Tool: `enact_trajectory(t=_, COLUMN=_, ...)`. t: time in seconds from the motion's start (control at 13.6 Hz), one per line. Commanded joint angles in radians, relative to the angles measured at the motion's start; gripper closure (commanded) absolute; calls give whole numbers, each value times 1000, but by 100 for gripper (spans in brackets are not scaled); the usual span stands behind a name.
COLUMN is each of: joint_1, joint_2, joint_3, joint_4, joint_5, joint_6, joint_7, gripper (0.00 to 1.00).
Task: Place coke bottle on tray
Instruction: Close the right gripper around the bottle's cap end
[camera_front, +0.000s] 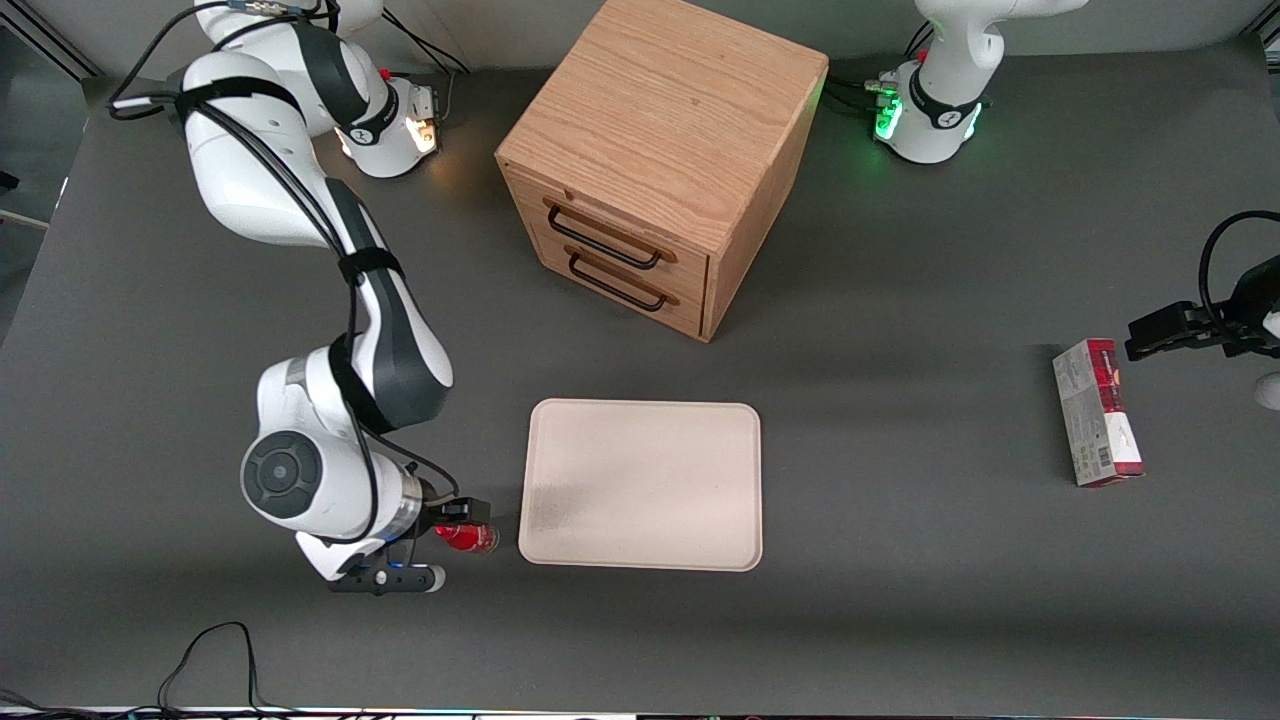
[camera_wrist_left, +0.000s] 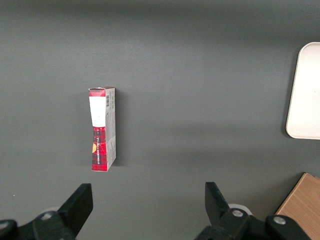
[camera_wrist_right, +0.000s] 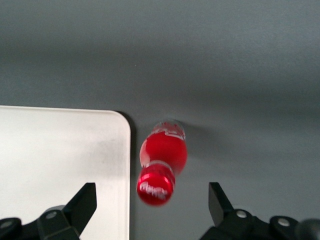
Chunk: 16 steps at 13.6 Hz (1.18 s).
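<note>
The end effector (camera_wrist_right: 152, 200) is spread wide above the bottle (camera_wrist_right: 161, 162), its fingers (camera_wrist_right: 82, 202) clear of it on both sides. The bottle stands upright on the bench (camera_front: 900, 620), just beside the tray (camera_front: 645, 485) near a rounded corner, not on it. Bare grey bench is seen around the bottle elsewhere.

Glossy plastic coke bottle (camera_wrist_right: 162, 161), matt cream tray (camera_front: 640, 485), grainy wooden cabinet (camera_front: 660, 150).
</note>
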Motion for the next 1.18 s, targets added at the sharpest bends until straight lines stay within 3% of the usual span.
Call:
enact_trajectory(t=0.0, joint_1=6, joint_2=17, joint_3=-5, joint_4=14, joint_5=-16, joint_6=23, joint_7=23, gripper=3)
enact_trajectory(t=0.22, joint_1=6, joint_2=22, joint_3=-6, joint_4=14, joint_5=-16, joint_6=40, joint_7=22, gripper=3)
enact_trajectory(t=0.37, joint_1=6, joint_2=22, joint_3=-6, joint_4=14, joint_5=-16, joint_6=40, joint_7=24, gripper=10)
enact_trajectory(t=0.52, joint_1=3, joint_2=20, joint_3=-6, joint_4=16, joint_5=-14, joint_6=38, joint_7=27, gripper=76)
enact_trajectory(t=0.59, joint_1=3, joint_2=20, joint_3=-6, joint_4=14, joint_5=-13, joint_6=34, joint_7=27, gripper=100)
enact_trajectory(t=1.11, joint_1=1, joint_2=2, joint_3=-5, joint_4=17, joint_5=-8, joint_6=0, joint_7=52, gripper=100)
